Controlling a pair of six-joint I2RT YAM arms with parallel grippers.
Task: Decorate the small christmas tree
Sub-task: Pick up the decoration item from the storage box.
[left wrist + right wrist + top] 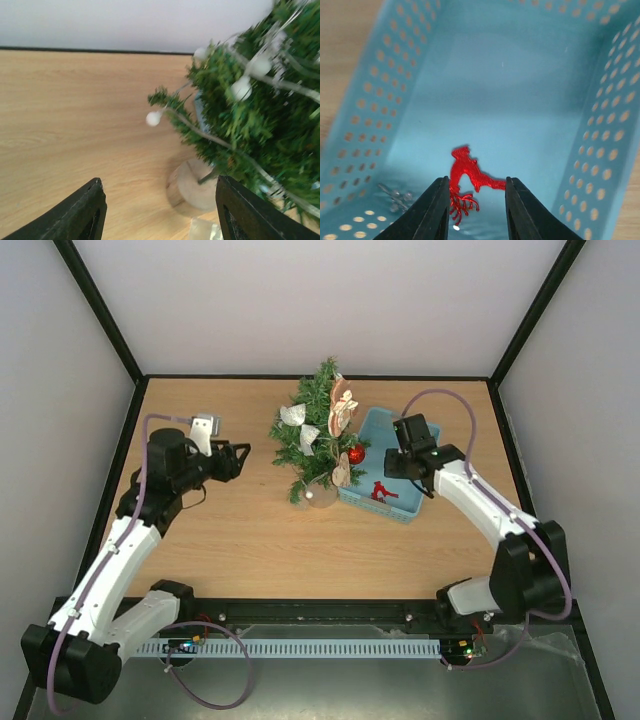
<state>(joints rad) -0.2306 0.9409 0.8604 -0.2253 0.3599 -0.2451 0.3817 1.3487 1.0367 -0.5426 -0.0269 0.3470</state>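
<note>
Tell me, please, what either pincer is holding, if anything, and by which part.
Nothing: left pincer open, empty; right pincer open astride the red ornament, not gripping it.

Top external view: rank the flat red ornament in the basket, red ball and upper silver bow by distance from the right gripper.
1. Flat red ornament, on the light blue perforated basket's floor, just below the right gripper.
2. Shiny red ball, the small christmas tree's right side.
3. Silver ribbon bow, its upper left.

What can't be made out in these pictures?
Left wrist view: small dark green christmas tree blurred, its top cut off by the frame edge.
Right wrist view: small clear item in the light blue perforated plastic basket too faint to identify.
Top view: that item is too small to see.
</note>
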